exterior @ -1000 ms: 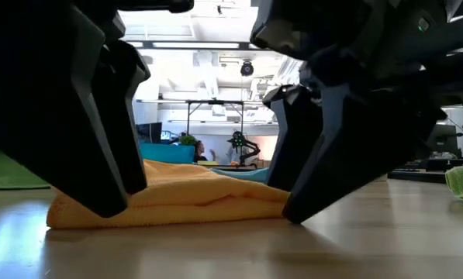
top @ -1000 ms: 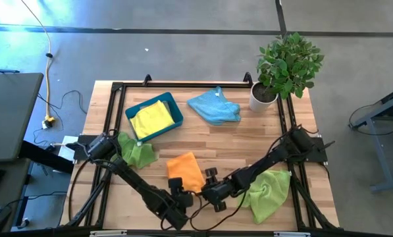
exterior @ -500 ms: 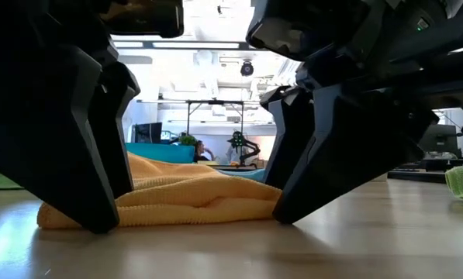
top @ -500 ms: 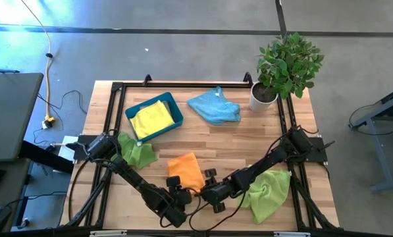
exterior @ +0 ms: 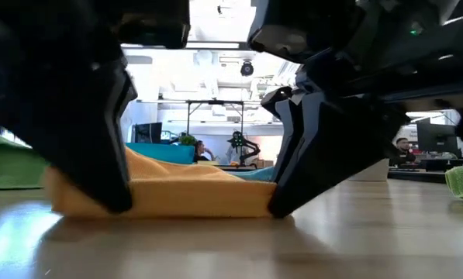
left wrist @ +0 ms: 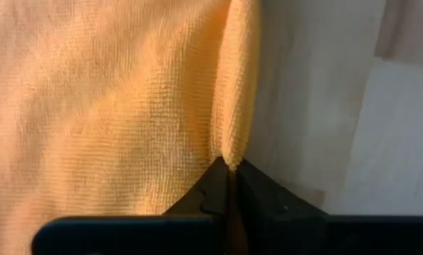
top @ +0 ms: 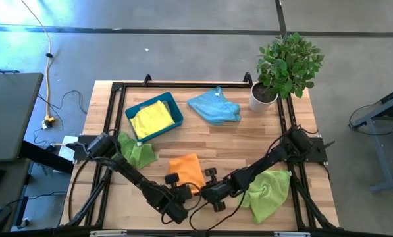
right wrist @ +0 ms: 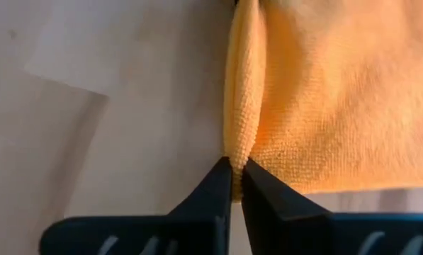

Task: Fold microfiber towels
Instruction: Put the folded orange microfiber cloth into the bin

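Observation:
An orange microfiber towel (top: 185,168) lies flat on the wooden table near its front edge; in the low view the towel (exterior: 200,194) is a low mound between two dark fingers. My left gripper (top: 183,190) is shut at its near left corner and my right gripper (top: 206,191) is shut at its near right corner. Both grippers slant down onto the table. My left gripper pinches a raised ridge of cloth at the towel's near left corner (left wrist: 229,145) between its two fingers, slanting down from the near side. The rest of the towel lies on the table. My right gripper pinches a like ridge of cloth at the near right corner (right wrist: 238,142) between its two fingers, slanting down from the near right. The towel stays on the table, its near edge (exterior: 204,208) straight between the two holds.
A teal tray (top: 174,105) holding a yellow towel (top: 151,118) stands at the far left, with a light blue towel (top: 214,106) and a potted plant (top: 285,66) to its right. One green towel (top: 138,153) lies at the left, another (top: 268,191) at the near right.
Both grippers have shut and taken hold of the orange towel's near corners. The cloth at each corner has been gathered into a ridge, and the towel's near edge now stands straighter between the fingers.

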Tool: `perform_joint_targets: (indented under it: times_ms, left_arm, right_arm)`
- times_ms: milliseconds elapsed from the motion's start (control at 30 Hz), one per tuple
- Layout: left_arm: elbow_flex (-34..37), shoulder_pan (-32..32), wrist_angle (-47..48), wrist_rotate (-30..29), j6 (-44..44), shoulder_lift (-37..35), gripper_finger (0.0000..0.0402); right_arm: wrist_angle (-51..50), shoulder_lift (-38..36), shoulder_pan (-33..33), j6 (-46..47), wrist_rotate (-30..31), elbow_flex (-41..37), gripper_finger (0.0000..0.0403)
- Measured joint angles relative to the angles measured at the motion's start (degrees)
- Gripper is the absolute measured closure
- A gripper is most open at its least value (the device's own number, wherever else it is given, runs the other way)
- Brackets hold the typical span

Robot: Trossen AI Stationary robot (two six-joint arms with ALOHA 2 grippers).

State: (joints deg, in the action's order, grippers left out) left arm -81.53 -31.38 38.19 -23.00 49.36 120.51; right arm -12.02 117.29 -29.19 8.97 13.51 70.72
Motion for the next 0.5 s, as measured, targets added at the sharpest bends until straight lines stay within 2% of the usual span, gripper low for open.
perform_joint_targets:
  times_ms: [167,333,500]
  left_arm:
    - [-0.03,0.74,1.04,0.93,1.11,-6.51,0.0397]
    - [-0.03,1.90,3.95,0.93,1.68,-13.04,0.0399]
    - [-0.05,4.40,8.46,0.87,3.03,-18.32,0.0400]
  right_arm:
    - [-1.86,-4.58,2.27,1.24,-1.74,-0.20,0.0398]
    - [-2.74,-9.81,5.47,1.97,-6.68,-0.17,0.0395]
    - [-4.35,-16.06,8.25,1.03,-6.57,-0.17,0.0365]
